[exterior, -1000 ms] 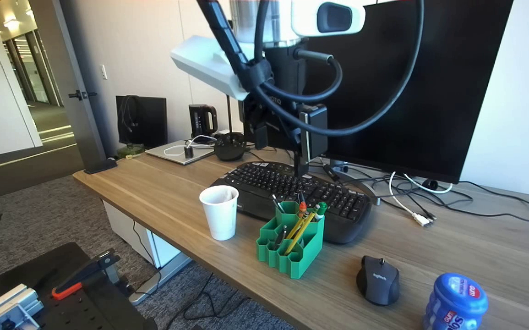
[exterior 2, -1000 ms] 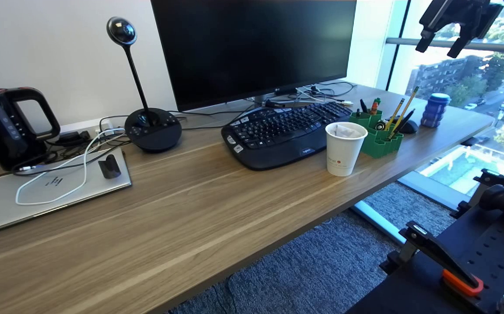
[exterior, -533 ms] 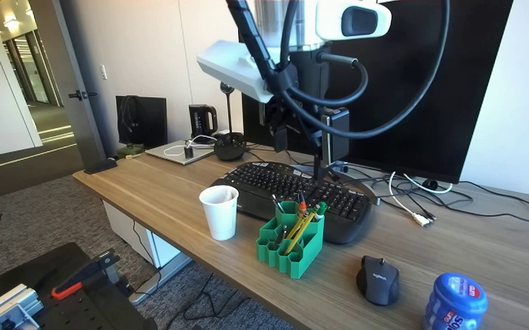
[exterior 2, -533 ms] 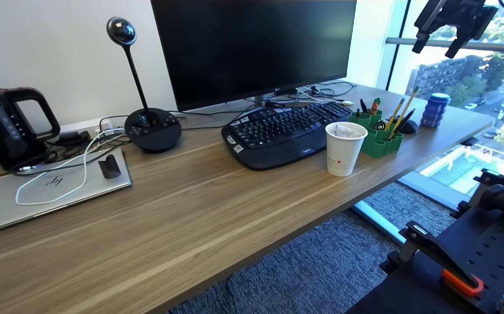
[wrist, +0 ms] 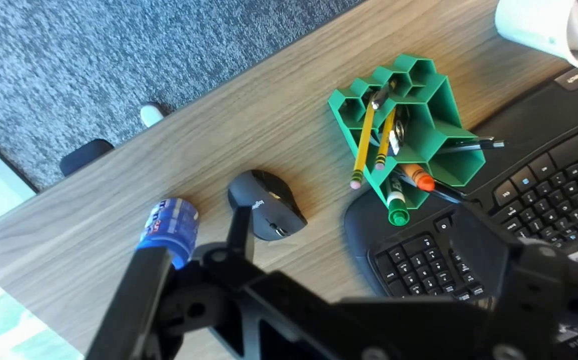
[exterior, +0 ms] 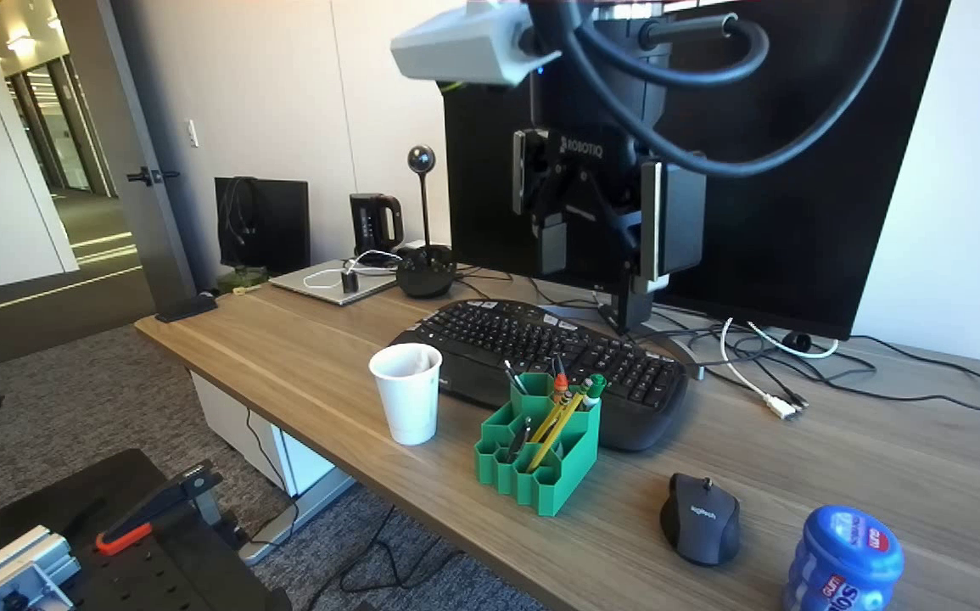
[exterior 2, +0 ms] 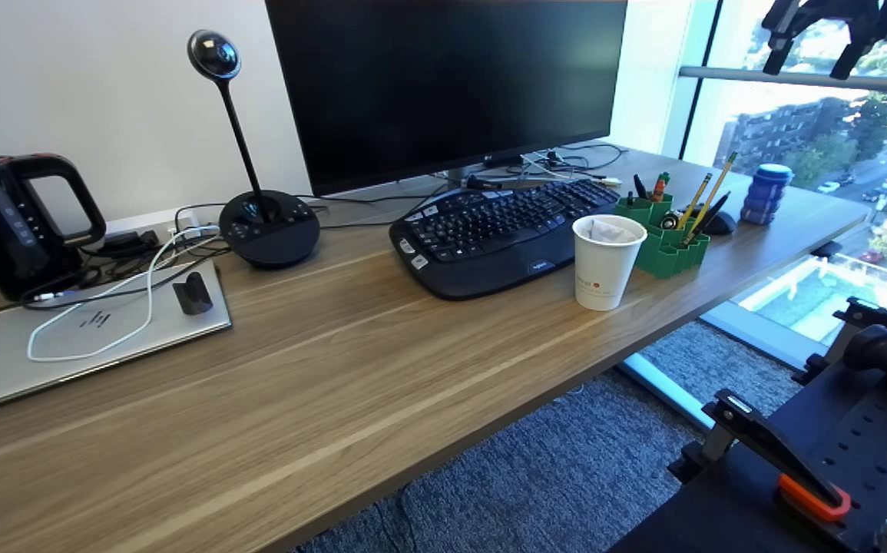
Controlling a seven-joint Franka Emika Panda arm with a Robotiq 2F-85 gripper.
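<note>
The gripper (exterior 2: 807,71) is raised above the worktop (exterior 2: 274,415), with its fingers (wrist: 479,245) spread apart. In the wrist view, one fingertip overlaps the mouse (exterior: 700,526) and the other overlaps the keyboard (exterior 2: 489,246). The pen holder (exterior: 573,471) stands upright near the front edge of the worktop, just beside the keyboard; it contains pencils (wrist: 365,137) and a green marker (wrist: 398,212). The keyboard lies farther back, between the front edge and the monitor (exterior 2: 451,84), which stands along the back edge. The mouse lies between the pen holder and the blue jar (exterior 2: 766,196). The blue jar is located toward the front corner by the window (exterior 2: 781,130). The paper cup (exterior: 411,407) stands upright near the front edge, on the opposite side of the pen holder from the mouse. A closed laptop (exterior 2: 105,336) lies toward the opposite end, with the kettle (exterior 2: 13,230) near it at the back edge.
</note>
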